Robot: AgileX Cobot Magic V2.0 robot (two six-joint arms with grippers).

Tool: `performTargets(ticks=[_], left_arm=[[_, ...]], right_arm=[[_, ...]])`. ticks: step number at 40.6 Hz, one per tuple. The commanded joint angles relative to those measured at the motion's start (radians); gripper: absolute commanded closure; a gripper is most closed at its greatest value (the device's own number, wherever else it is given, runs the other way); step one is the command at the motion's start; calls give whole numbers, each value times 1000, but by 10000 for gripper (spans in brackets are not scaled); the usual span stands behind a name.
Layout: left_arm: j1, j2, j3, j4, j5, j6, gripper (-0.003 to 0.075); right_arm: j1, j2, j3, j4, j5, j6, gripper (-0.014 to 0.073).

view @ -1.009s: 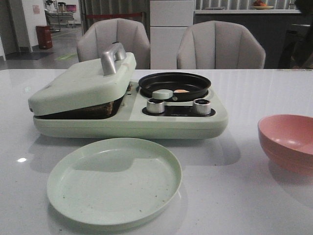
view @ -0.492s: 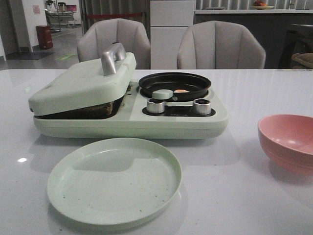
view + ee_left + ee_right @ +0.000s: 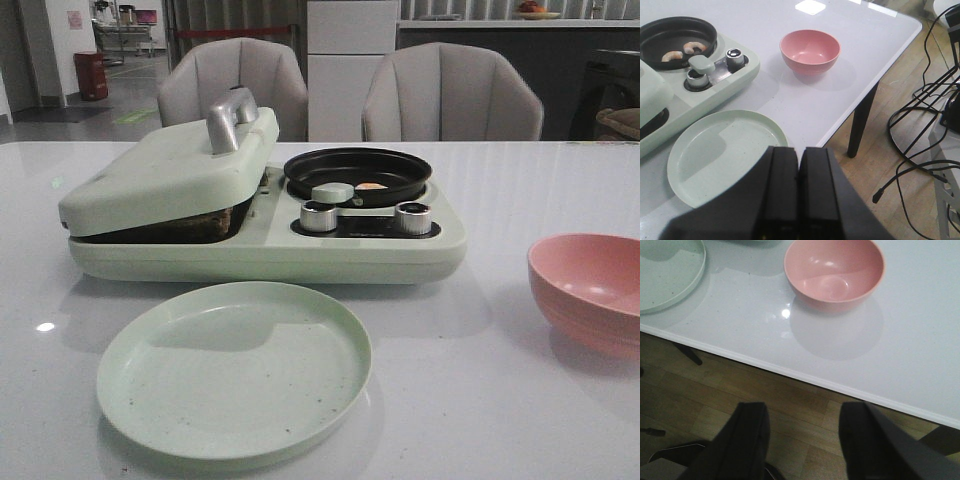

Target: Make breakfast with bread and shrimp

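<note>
A pale green breakfast machine (image 3: 300,252) stands mid-table. Its lid (image 3: 170,170) lies almost down, and the brown edge of the bread (image 3: 200,222) shows in the gap beneath. In its black pan (image 3: 300,166) lies the shrimp (image 3: 371,186); the left wrist view shows two curled pieces (image 3: 674,55). Neither gripper appears in the front view. My left gripper (image 3: 799,150) is shut with nothing in it, at the table's near edge beside the green plate (image 3: 725,150). My right gripper (image 3: 802,410) is open and empty, over the floor just off the table's edge.
The empty pale green plate (image 3: 235,365) lies in front of the machine. A pink bowl (image 3: 590,290) stands at the right, also seen ahead of the right gripper (image 3: 835,272). Two knobs (image 3: 318,215) sit below the pan. Two chairs stand behind the table; cables lie on the floor.
A dark shape at the far right edge of the front view has gone. Nothing on the table has moved.
</note>
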State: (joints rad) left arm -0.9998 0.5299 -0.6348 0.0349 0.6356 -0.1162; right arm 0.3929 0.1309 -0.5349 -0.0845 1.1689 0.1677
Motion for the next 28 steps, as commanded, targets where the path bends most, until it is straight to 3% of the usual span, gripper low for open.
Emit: performTargets(ticks=[1,7,12,28], left_arm=[[-7,7,-29,2,-77,-7,619],[-7,7,-29,2,-79,-7,619],[-7,7,-29,3,-79,-7,619],[-7,7,-29,54,-79,-7,619]], right_arm=[[1,6,-20,-16,-59,-11,214],[1,5,-20,-16,-59,-11,428],[1,5,-20,-16,-60,-11,555],[1,5,-20,-15,-59,-11,559]])
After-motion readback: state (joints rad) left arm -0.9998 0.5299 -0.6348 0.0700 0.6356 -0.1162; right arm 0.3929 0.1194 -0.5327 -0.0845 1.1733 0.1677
